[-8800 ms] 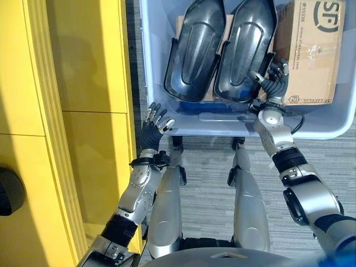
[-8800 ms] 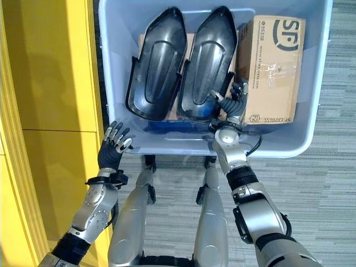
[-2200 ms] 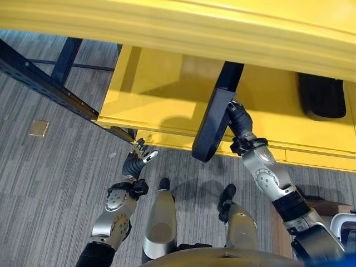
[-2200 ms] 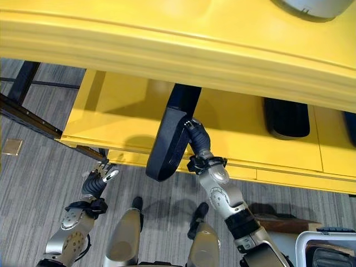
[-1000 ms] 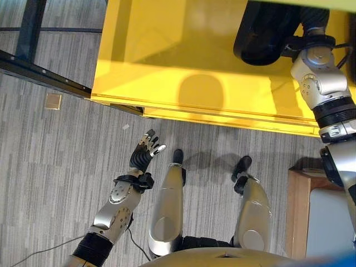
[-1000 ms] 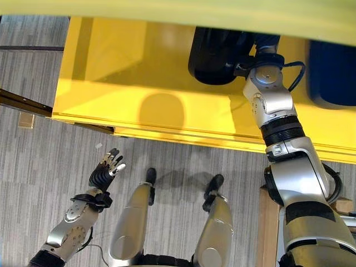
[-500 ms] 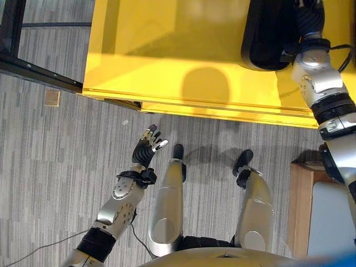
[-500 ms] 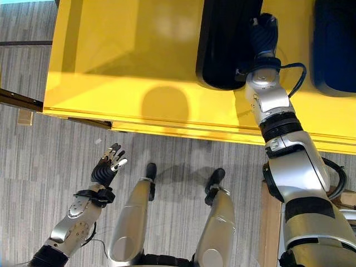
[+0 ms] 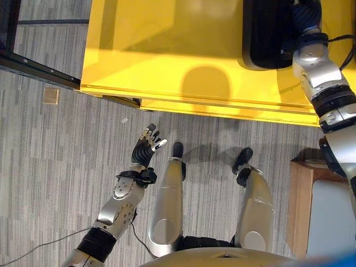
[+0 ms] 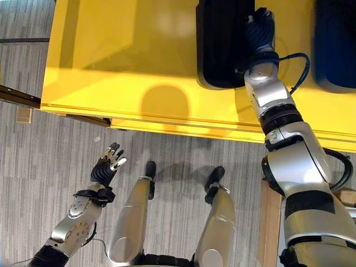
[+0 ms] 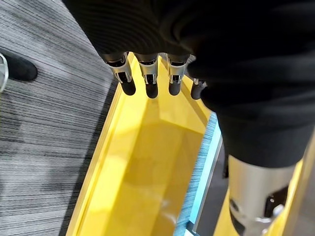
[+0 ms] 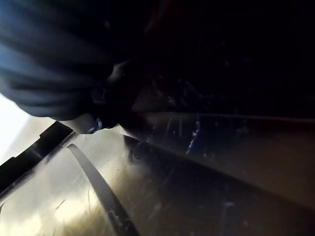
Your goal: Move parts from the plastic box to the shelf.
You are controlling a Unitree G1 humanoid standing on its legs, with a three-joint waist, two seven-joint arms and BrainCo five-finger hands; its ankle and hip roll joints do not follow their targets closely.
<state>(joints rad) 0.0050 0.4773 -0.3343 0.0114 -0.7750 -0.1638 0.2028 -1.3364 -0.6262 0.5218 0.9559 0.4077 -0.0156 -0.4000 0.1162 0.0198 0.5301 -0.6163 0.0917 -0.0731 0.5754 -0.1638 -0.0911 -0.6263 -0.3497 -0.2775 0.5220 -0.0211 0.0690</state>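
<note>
On yellow shelf (image 10: 139,61), black part (image 10: 222,44) flat, lengthwise front-to-back, right hand (image 10: 260,30) alongside.

workshop or warehouse | yellow shelf (image 9: 167,61) | grey carpet floor (image 9: 55,156)

**Black part lying on the yellow shelf**

The black part (image 10: 222,41) lies flat on the yellow shelf (image 10: 139,55), its long axis running away from the robot and its rounded near end just short of the shelf's front edge. It is a glossy, dark moulded shell with a raised rim; its far end is cut off by the top of the head views. The right hand (image 10: 260,30) rests against its right side, though whether the fingers grip it is hard to tell. A second dark part (image 10: 336,44) lies on the same shelf, further right and apart from the first.
</note>
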